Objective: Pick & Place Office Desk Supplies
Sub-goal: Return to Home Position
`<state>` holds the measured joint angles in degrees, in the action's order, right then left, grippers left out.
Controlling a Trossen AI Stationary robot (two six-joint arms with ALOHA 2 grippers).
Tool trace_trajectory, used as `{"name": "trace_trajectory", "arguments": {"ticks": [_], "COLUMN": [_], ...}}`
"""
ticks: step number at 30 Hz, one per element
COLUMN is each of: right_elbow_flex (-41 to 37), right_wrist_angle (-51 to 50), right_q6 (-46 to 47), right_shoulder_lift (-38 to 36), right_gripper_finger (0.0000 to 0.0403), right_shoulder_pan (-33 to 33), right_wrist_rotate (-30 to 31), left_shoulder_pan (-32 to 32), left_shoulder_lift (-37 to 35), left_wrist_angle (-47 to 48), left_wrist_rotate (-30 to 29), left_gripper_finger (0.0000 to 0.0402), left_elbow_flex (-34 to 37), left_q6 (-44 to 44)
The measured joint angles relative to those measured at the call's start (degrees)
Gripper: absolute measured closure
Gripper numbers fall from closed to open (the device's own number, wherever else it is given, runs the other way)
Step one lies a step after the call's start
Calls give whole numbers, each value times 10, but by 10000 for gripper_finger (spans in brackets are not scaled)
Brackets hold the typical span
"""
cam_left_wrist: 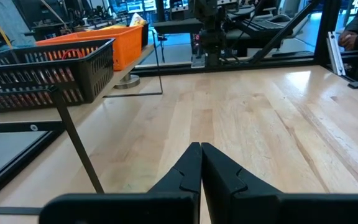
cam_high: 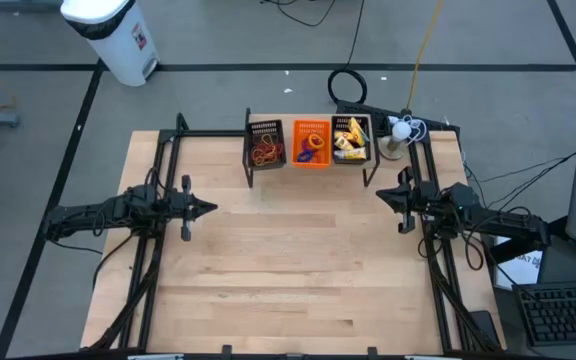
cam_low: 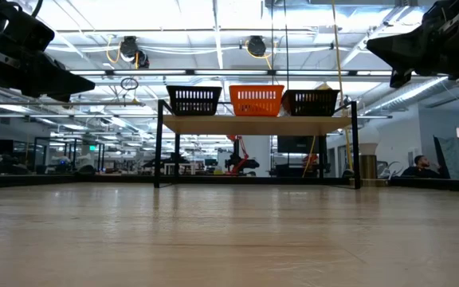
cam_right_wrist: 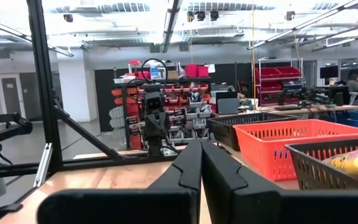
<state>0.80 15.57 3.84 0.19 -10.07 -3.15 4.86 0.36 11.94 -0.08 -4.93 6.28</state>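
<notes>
1. Wooden desk (cam_high: 288, 290) lay nearest, its boards bare of loose supplies.
2. Midway across, the left pincer (cam_high: 206, 208) and the right pincer (cam_high: 382, 196) hung above the desk at its two sides. Their tips faced each other, each with its fingers pressed together on nothing.
3. Sorting looked finished and the step in hand seemed the return home. The next move called for opening the left pincer.
4. Farthest, on the shelf (cam_low: 253, 123), the rubber bands (cam_high: 265, 152) sat in the left black tray (cam_low: 194, 100). The rings (cam_high: 311, 150) were in the orange tray (cam_low: 256, 100) and the yellow pieces (cam_high: 349, 140) in the right black tray (cam_low: 311, 102).
5. The yellow pieces lay heaped with their long axes mixed, so no single heading could be told.
</notes>
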Motion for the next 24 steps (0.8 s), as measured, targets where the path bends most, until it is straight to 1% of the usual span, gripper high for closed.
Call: {"name": "trace_trajectory", "arguments": {"ticks": [5,12,24], "right_elbow_flex": [0,0,0], "right_wrist_angle": [0,0,0], "right_q6": [0,0,0], "right_shoulder_lift": [1,7,6], "right_gripper_finger": [403,403,403], "right_shoulder_pan": [0,0,0], "right_wrist_rotate": [3,1,1], "left_shoulder_pan": [0,0,0], "left_shoulder_lift": [0,0,0], "left_wrist_angle": [0,0,0], "left_wrist_rotate": [-5,-5,-5], "left_gripper_finger": [399,380,378], "left_elbow_flex": [0,0,0], "left_q6": [-13,-19,-20]}}
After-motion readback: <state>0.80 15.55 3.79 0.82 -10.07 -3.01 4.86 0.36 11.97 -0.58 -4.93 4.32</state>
